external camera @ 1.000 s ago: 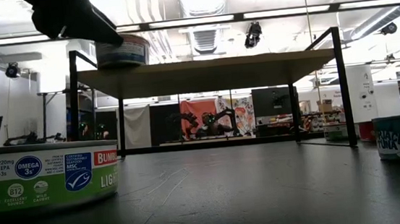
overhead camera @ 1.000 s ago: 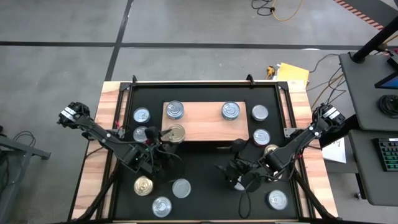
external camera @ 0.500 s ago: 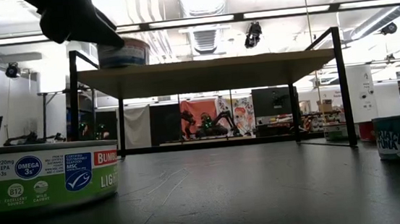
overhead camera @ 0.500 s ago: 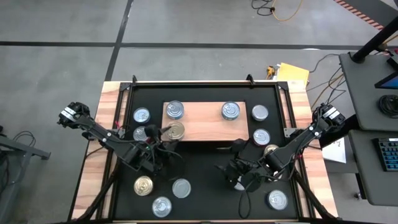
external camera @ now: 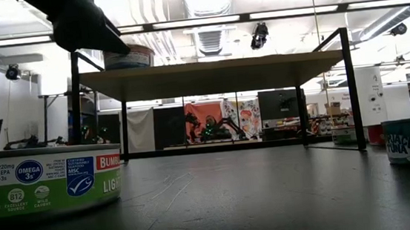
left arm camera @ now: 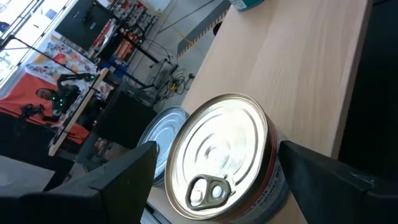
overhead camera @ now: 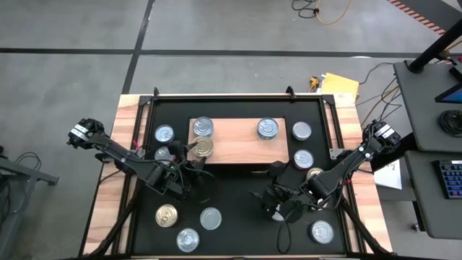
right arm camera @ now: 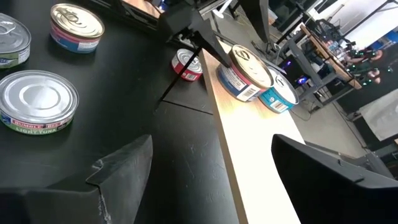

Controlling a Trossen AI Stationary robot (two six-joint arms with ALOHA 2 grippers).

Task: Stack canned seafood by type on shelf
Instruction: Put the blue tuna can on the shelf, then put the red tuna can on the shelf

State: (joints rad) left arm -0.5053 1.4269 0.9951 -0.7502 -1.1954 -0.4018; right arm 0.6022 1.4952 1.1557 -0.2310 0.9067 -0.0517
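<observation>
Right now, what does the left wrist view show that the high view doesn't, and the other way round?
Left wrist only: the gold-lidded can's reddish side label, with the left gripper open on either side of it. High only: the loose cans on the black mat, and the right gripper waiting over the mat, open. Both: that can on the shelf beside a silver-lidded one.

A black mat [overhead camera: 238,209] covers a wooden table [overhead camera: 105,188] on a grey concrete floor [overhead camera: 72,72]. At two o'clock off the table lie a yellow box [overhead camera: 339,85] and an orange cable [overhead camera: 328,11]. At three o'clock stands a grey desk [overhead camera: 426,123] with a keyboard [overhead camera: 451,177].
</observation>
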